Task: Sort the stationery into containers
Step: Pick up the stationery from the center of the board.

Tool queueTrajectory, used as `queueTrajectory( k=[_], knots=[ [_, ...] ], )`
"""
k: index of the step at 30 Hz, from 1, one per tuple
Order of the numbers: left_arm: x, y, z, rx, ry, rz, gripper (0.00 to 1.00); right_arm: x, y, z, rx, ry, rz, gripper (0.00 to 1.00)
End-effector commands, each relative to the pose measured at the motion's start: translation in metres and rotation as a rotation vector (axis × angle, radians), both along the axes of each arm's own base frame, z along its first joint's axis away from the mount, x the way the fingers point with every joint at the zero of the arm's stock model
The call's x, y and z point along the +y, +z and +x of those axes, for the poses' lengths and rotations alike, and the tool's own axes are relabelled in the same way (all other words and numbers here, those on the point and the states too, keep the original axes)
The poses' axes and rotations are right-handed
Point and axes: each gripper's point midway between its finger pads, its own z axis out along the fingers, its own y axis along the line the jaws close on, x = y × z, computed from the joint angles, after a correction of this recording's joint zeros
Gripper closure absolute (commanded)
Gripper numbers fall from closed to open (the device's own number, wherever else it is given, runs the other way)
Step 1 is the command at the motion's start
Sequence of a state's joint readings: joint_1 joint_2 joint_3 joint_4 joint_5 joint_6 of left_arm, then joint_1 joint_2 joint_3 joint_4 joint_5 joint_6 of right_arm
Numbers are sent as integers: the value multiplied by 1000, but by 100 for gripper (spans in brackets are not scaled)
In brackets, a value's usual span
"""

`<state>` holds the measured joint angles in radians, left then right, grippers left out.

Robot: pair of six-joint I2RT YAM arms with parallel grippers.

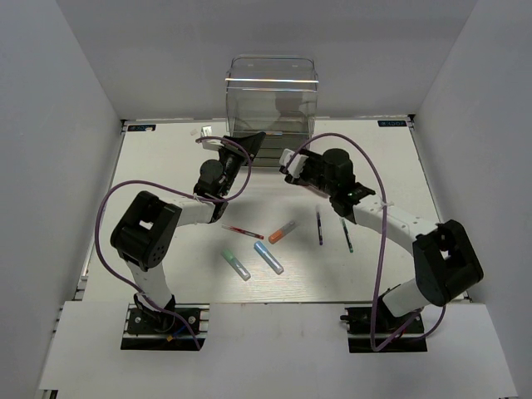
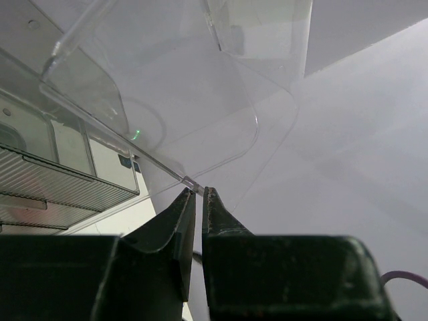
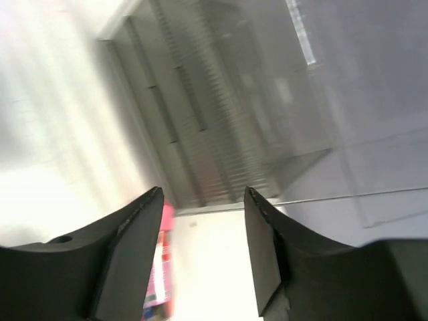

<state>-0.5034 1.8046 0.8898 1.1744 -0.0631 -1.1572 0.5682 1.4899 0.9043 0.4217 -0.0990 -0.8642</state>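
We see the tall clear plastic cabinet with a rounded top [image 1: 272, 96] at the far middle of the white table [image 1: 166, 166], and both arms reach toward its near face. The left gripper [image 2: 198, 192] is at the cabinet's near left corner. Its dark fingers [image 2: 167, 227] are closed down to a thin slit, and the lip of a clear shallow drawer [image 2: 167, 100] meets them right at the tips, so we read it as pinched there. In the left wrist view that drawer juts out tilted, with the ribbed fronts of other drawers [image 2: 60, 177] to its left.

The right gripper [image 3: 202, 194] hovers at the cabinet's near right side, its jaws well apart with nothing between them. Beyond the finger on the left of the right wrist view we see part of the fat pink marker [image 3: 164, 267]. It lies on a pale surface near the cabinet's foot, and we cannot tell whether that surface is a drawer floor or the table.

The other stationery lies on the table nearer to us, between the two arms. The thin red pen [image 1: 243, 232] lies to the left, with the short orange marker with a clear cap [image 1: 283, 232] to its right. Nearer still are the short green marker [image 1: 235, 263] and the short light-blue marker [image 1: 268, 258], side by side but apart. Further right lie one thin dark pen [image 1: 319, 226] and a second thin dark pen [image 1: 347, 236], near each other and not touching.
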Motion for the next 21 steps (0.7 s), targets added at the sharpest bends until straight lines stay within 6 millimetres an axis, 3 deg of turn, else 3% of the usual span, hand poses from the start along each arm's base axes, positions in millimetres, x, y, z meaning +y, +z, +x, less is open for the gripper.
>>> queueTrajectory(
  k=[1, 2, 4, 7, 10, 11, 15, 19, 21],
  knots=[
    [7, 37, -10, -85, 3, -41, 100, 0, -20, -23, 242, 57, 26, 44],
    [7, 37, -10, -85, 3, -41, 100, -9, -38, -32, 330, 49, -7, 46],
    [7, 37, -10, -85, 3, -41, 100, -9, -47, -40, 381, 82, -13, 47],
    [7, 33, -11, -77, 3, -37, 100, -28, -71, -47, 496, 56, -49, 47],
    [7, 33, -11, -77, 3, -37, 100, -33, -80, -49, 522, 36, -57, 37],
    [7, 29, -11, -69, 3, -32, 100, -43, -84, -45, 533, 8, -56, 31],
    [7, 29, -11, -69, 3, -32, 100, -65, -98, -30, 533, -95, -81, 22],
    [7, 29, -11, -69, 3, -32, 100, -83, -111, -8, 555, -181, -91, 21],
    [7, 29, -11, -69, 3, -32, 100, -93, -106, 5, 545, -224, -83, 21]
  ],
)
